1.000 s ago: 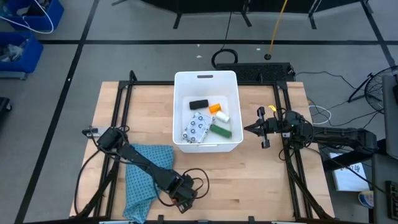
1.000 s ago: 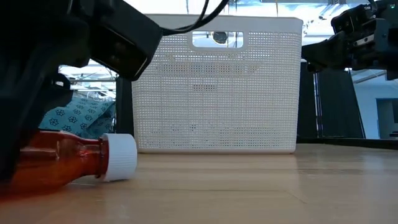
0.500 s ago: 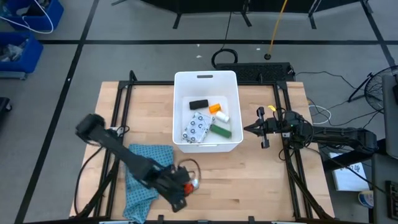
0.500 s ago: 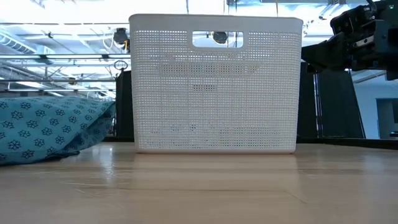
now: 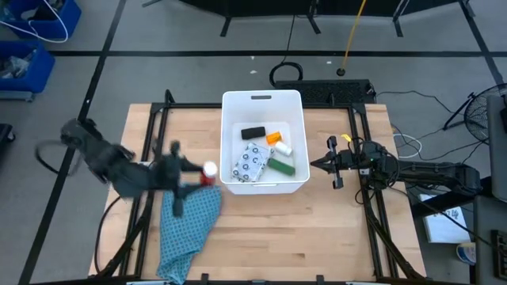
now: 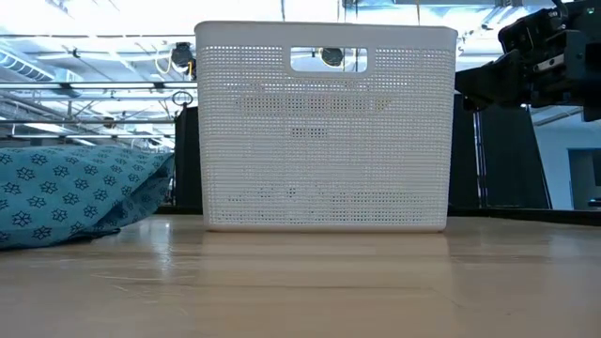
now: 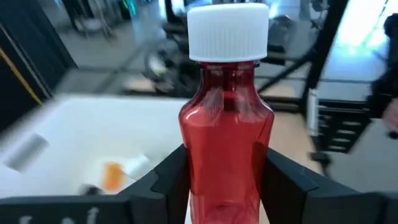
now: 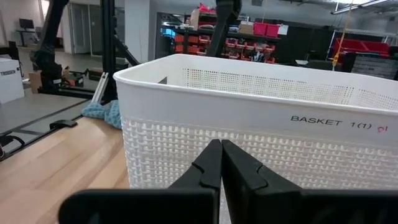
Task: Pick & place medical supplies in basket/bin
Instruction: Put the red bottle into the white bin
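Observation:
The red bottle (image 7: 227, 124) with a white cap (image 5: 210, 169) is in my left gripper (image 5: 196, 171), in the air just left of the white basket (image 5: 264, 186). The basket holds the black block (image 5: 252, 132), orange bottle (image 5: 274, 138), white cylinder (image 5: 283, 148), green block (image 5: 280, 165) and dotted packet (image 5: 251, 162). My right gripper (image 5: 317, 164) is shut and hovers off the basket's right wall (image 8: 261, 155), touching nothing. My left gripper pinches the red bottle's lower body (image 7: 227, 186) between its two fingers (image 7: 171, 177), one on each side. The bottle stands upright across the fingers, its white cap (image 7: 227, 31) pointing up. It is lifted clear of the table.
A teal patterned cloth (image 5: 188, 229) lies on the table near the left front, below my left arm, and shows at the left of the low view (image 6: 75, 192). Black frame rails (image 5: 150, 158) run along both table sides. Bare wood lies in front of the basket.
My left gripper has risen from the table's near edge with the red bottle and swung toward the far edge, up to the basket's left wall. The bottle, lying on the table a second ago, is lifted clear and gone from the low view.

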You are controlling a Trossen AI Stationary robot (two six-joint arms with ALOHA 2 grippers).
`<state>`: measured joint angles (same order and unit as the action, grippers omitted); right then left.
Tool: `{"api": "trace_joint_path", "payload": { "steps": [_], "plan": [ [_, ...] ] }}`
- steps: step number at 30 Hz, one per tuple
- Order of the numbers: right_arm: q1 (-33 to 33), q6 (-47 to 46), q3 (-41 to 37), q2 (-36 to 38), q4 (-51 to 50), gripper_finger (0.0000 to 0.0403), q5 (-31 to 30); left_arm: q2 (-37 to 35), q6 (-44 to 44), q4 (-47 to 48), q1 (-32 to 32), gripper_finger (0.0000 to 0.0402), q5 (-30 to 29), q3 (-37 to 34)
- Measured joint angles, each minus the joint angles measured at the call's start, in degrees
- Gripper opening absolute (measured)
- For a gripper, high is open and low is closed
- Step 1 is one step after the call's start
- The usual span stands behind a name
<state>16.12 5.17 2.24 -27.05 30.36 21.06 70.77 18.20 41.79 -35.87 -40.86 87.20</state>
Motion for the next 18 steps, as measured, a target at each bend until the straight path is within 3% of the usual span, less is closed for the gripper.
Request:
{"api": "trace_joint_path", "payload": {
  "steps": [4, 7, 13, 18],
  "plan": [
    [0.00, 0.00, 0.00, 0.00, -0.44, 0.0000, 0.00, -5.19, -10.37, 0.33, 2.42, 0.0155, -0.70, 0.00],
    [0.00, 0.00, 0.00, 0.00, -0.67, 0.0000, 0.00, -7.83, -16.82, 1.01, 5.32, 0.0157, 1.93, -0.25],
    [0.00, -0.02, 0.02, 0.00, -1.29, 0.0000, 0.00, -13.00, -24.95, -0.72, 17.08, 0.0158, 14.08, -4.47],
    [0.00, -0.49, 0.01, 0.00, -2.31, 0.0000, 0.00, -18.43, -29.87, -7.90, 28.85, 0.0150, 28.57, -15.65]
  ]
}}
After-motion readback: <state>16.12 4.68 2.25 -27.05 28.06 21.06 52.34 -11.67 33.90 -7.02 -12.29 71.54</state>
